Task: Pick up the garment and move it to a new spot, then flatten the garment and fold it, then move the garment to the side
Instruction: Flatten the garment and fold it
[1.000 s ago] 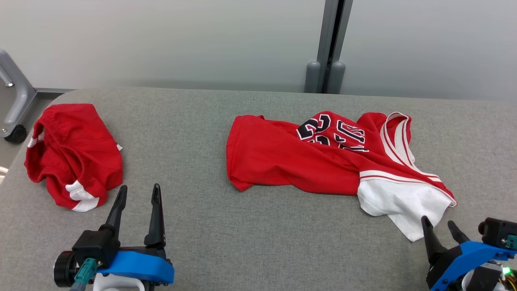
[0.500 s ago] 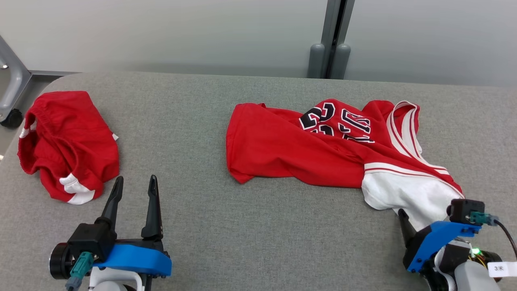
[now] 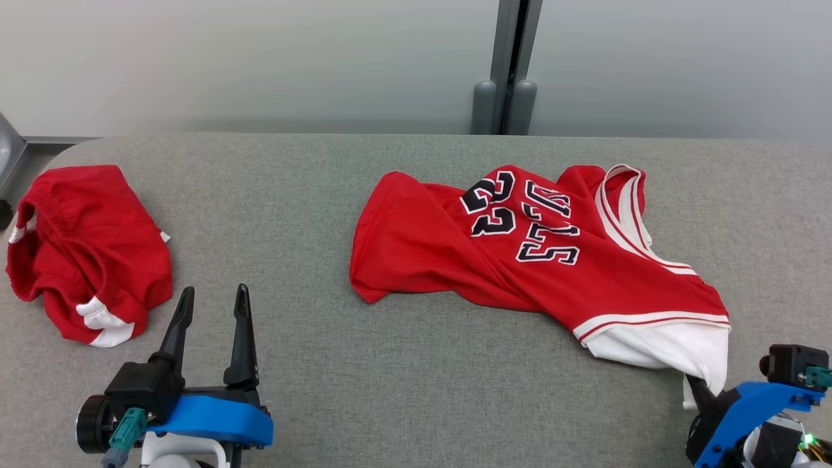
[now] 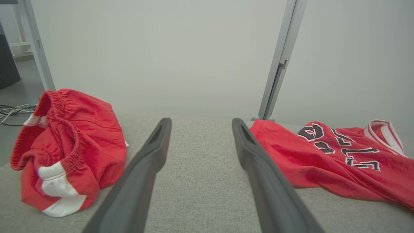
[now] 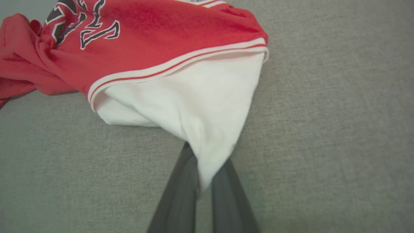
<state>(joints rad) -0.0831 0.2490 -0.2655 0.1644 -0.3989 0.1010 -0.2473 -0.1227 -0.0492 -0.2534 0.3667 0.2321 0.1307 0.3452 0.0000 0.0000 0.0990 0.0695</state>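
The garment (image 3: 533,260) is a red jersey with black numbers and a white sleeve part, lying crumpled on the grey table (image 3: 403,377) right of centre. My right gripper (image 3: 701,389) at the lower right is shut on the white corner of the garment (image 5: 207,129), and the cloth is pinched between its two dark fingers (image 5: 181,194). My left gripper (image 3: 211,312) stands open at the lower left, above bare table, holding nothing. In the left wrist view, its fingers (image 4: 152,152) point between the two red pieces, with the garment (image 4: 330,155) to the right.
A second red piece, shorts with white trim (image 3: 84,253), lies bunched at the table's left end (image 4: 64,139). A grey wall with a vertical post (image 3: 507,65) runs behind the far edge. Cables lie on the floor at the left (image 4: 13,113).
My right gripper reached the white corner and closed on it; the jersey has been pulled and spread, showing its numbers more fully. The head camera shifted. The left gripper stayed open.
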